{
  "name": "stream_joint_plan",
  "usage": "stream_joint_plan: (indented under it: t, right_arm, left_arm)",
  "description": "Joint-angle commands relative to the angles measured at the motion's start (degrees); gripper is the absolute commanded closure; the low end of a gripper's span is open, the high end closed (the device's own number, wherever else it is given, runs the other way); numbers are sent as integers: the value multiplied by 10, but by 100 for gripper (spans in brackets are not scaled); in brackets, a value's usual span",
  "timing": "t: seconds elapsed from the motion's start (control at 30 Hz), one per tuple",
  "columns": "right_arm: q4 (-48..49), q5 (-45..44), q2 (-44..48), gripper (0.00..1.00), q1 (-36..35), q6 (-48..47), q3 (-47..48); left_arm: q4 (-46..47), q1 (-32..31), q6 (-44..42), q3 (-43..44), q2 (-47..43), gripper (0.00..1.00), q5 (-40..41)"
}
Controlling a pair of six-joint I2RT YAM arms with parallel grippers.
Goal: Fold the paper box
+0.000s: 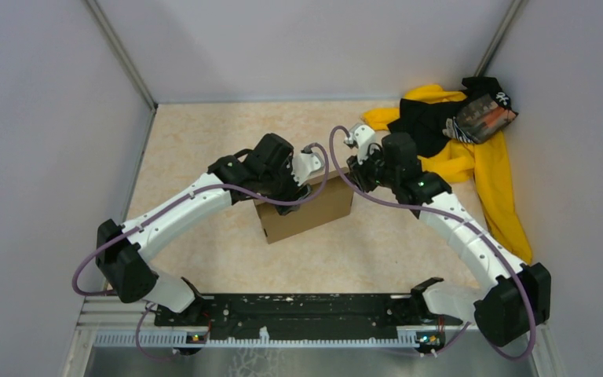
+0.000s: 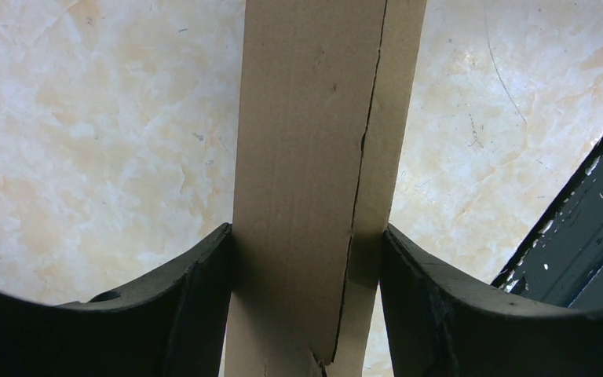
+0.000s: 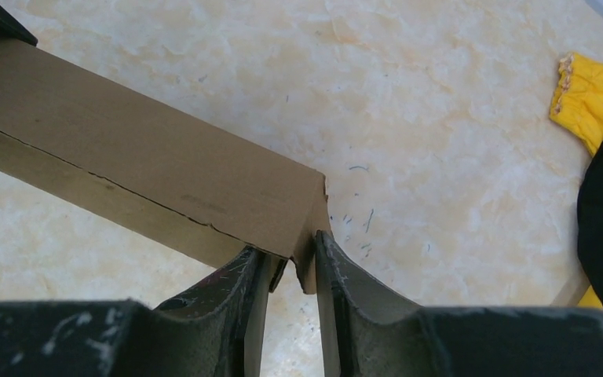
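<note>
Two arms meet over the paper box [image 1: 306, 210], which sits near the middle of the table [image 1: 204, 141] with a plain brown face turned toward 6 o'clock in the top view.

Left side first. The left arm [image 1: 180, 208] reaches in from 8 o'clock of the box. The left gripper [image 1: 302, 174] sits on the box's upper edge at about 11 o'clock. From its wrist camera we see the left gripper [image 2: 306, 314] clamped across the box's whole narrow side. One of its fingers [image 2: 196, 306] presses each side of the box. The span is fairly wide because the fingers hold the full depth of the box. A ragged seam runs the length of that narrow side, from 12 to 6 o'clock in that view.

Centre. The box touches the table, and we cannot tell how its far side is folded, since both wrists cover it.

Right side. The right gripper [image 1: 363, 166] is at the box's 1 o'clock corner. In its wrist view the right gripper [image 3: 292, 275] has its jaws parted a little around a torn corner tab [image 3: 308, 263]. One of the fingers [image 3: 345, 298] touches the tab, and a sliver of table shows between the tab and the other finger. We see no firm grip.

A yellow-and-black cloth pile [image 1: 471, 149] lies at 2 o'clock of the box, apart from it.
</note>
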State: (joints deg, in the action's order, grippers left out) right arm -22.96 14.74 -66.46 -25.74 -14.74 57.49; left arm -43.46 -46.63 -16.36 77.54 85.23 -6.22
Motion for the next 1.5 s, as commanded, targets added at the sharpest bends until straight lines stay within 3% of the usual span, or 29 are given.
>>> stream_joint_plan:
  t: [0.0,0.47,1.0,1.47]
  right_arm:
    - [42,-7,29,71,7,17,-11]
    - [54,5,52,75,44,34,-38]
    - [60,11,44,87,46,33,-44]
    - [16,32,22,95,46,45,11]
  left_arm:
    - [-8,-7,-1,0,13,47,-22]
    - [-11,-7,-3,3,13,47,-23]
    - [-12,-7,-4,1,11,47,-24]
    - [-11,-7,-3,2,8,47,-27]
